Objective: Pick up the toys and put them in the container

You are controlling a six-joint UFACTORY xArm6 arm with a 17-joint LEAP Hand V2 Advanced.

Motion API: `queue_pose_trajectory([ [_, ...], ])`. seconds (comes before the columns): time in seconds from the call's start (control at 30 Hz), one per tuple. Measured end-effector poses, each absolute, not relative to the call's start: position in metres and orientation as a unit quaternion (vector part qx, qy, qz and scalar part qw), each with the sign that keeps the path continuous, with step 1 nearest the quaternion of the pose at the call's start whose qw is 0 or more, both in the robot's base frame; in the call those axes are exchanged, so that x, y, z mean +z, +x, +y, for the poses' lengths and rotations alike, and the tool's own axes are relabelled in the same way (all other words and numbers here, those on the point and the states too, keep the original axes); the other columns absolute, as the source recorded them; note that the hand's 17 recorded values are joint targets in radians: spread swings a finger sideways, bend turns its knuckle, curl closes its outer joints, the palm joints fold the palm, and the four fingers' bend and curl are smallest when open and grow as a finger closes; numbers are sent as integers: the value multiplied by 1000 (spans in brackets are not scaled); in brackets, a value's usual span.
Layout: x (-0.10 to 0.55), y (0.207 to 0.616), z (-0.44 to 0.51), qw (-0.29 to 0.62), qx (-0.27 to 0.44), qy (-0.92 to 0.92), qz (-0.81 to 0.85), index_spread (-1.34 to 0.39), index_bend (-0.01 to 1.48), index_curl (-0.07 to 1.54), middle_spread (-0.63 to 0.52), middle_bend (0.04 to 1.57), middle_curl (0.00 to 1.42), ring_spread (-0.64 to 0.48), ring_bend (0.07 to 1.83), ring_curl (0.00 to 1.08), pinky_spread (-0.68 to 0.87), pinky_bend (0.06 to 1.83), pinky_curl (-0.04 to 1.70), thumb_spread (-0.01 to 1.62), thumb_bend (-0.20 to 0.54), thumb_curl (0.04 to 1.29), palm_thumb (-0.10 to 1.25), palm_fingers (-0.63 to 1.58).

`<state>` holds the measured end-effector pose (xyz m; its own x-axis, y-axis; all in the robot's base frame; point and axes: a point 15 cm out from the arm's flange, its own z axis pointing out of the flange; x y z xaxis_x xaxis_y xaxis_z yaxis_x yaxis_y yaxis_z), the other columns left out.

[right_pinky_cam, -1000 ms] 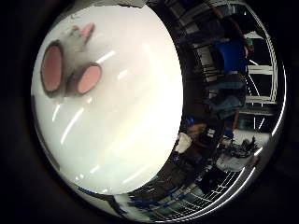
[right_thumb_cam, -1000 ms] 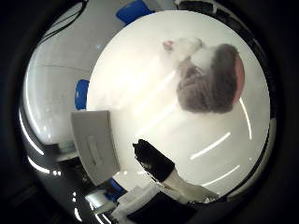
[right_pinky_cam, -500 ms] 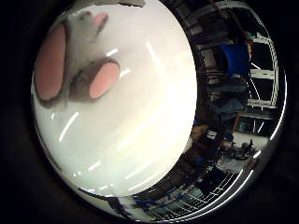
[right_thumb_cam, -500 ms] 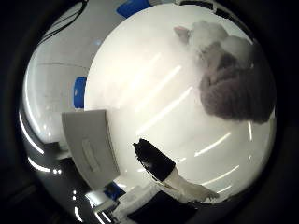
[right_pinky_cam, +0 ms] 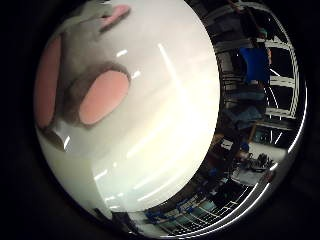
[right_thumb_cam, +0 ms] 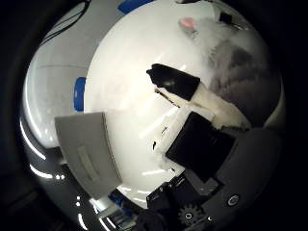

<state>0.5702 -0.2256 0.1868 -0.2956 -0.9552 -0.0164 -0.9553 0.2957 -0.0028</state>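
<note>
- The mouse point(right_pinky_cam: 75, 75), a grey plush toy with pink ears and a pink nose, lies on the white table point(right_pinky_cam: 165, 125).
- It fills a large share of the little finger side view, so it is close under the palm.
- Taking the mouse's nose as 12 o'clock, its two pink ears sit behind it at roughly 5 and 7 o'clock.
- The thumb side view shows the hand point(right_thumb_cam: 202, 139) as black and white parts with a gear at the edge.
- One of its fingers point(right_thumb_cam: 175, 82), white with a black tip, reaches out fairly straight over the table.
- That finger runs alongside the mouse's grey body, on the side towards the middle of the table.
- It is not curled round the toy. Whether it touches the fur or the tabletop cannot be told.
- The other fingers are only partly in sight, so how far they are spread cannot be told.
- A grey container point(right_thumb_cam: 86, 154) sits at the table's edge, well apart from the mouse, with the finger between the two.
- Its inside is not visible.
- Blue patches point(right_thumb_cam: 79, 94) mark the pale floor just beyond the table's rim, near the container.
- Shelving and clutter point(right_pinky_cam: 250, 110) fill the room beyond the table's far side.
</note>
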Motion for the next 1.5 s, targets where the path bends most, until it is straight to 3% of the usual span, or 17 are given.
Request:
queue_pose_trajectory([
  [0.13, 200, 564, -227, 7, 6, -591, 806, -394, 859, 521, -271, 1080, 780, -251, 1341, 562, -266, 1383, 529, 1207, 41, 344, 800, 1141],
  [0.23, 224, 565, -227, 19, -7, -590, 807, -355, 1031, 646, -258, 1181, 856, -239, 1400, 618, -223, 1443, 599, 1205, 72, 395, 939, 1095],
  [0.57, 350, 509, -181, 69, 26, -606, 792, -288, 1095, 816, -213, 1274, 935, -225, 1453, 715, -167, 1446, 773, 1185, 2, 519, 1034, 1006],
  [0.9, 457, 464, -84, 105, 5, -674, 731, -280, 1052, 892, -200, 1289, 944, -221, 1446, 748, -173, 1373, 922, 1199, -9, 579, 1034, 1003],
  [1.03, 473, 465, -63, 117, -11, -687, 717, -290, 998, 907, -203, 1257, 940, -223, 1445, 751, -186, 1341, 948, 1221, -32, 553, 897, 975],
  [1.1, 472, 471, -65, 123, -19, -686, 717, -309, 863, 890, -211, 1207, 916, -225, 1433, 719, -234, 1297, 900, 1227, -36, 517, 802, 954],
  [1.2, 465, 479, -78, 124, -27, -678, 724, -332, 426, 807, -235, 1064, 831, -257, 1379, 644, -436, 1184, 771, 1238, -30, 455, 682, 645],
  [1.27, 458, 479, -90, 118, -25, -670, 732, -336, 380, 770, -226, 968, 785, -226, 1231, 601, -330, 996, 743, 1244, -29, 428, 640, 228],
  [1.4, 437, 481, -118, 105, -11, -652, 751, -335, 352, 622, -106, 669, 608, 8, 941, 440, 194, 848, 619, 1240, -23, 379, 563, 42],
  [1.5, 418, 480, -141, 93, 2, -640, 763, -307, 301, 541, 10, 515, 502, 150, 777, 352, 396, 785, 541, 1227, -25, 351, 518, -8],
])
